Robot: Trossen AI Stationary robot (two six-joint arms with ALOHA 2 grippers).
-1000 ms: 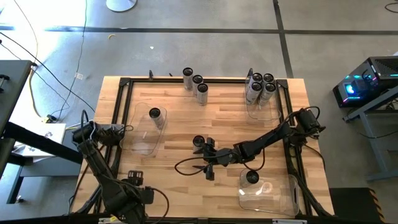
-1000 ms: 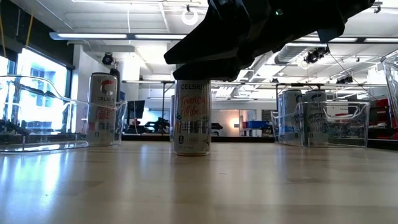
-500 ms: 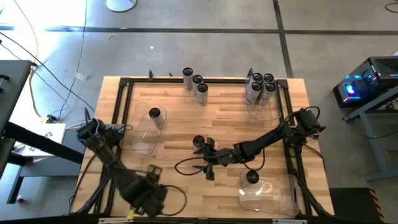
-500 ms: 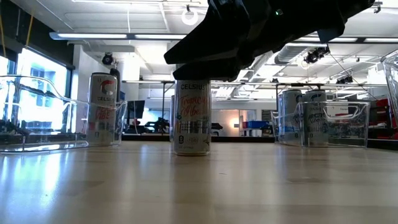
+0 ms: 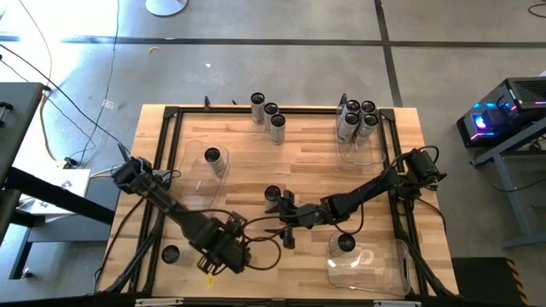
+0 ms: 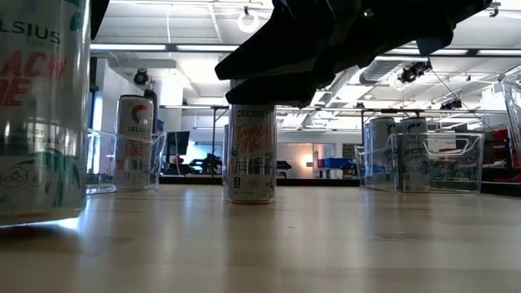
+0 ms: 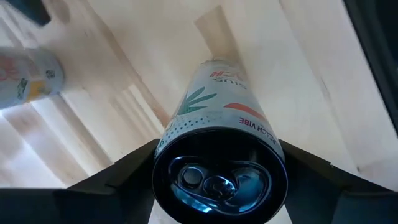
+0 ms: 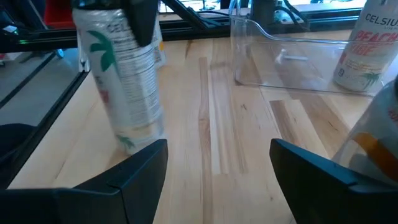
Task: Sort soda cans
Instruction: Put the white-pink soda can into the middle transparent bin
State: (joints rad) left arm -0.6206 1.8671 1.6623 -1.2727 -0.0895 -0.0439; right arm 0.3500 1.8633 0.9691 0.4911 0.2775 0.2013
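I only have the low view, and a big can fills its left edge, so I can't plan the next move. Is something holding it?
Observer: Yes. In the left wrist view the left pincer is closed around that peach can, near its top.
Operator: And the dark shape above the middle can?
Observer: That is the right pincer, open and empty. The middle can stands off to one side of it.
Operator: Is anything hidden behind that can?
Observer: From above, a row of three cans stands loose at the table's far edge, in no bin.
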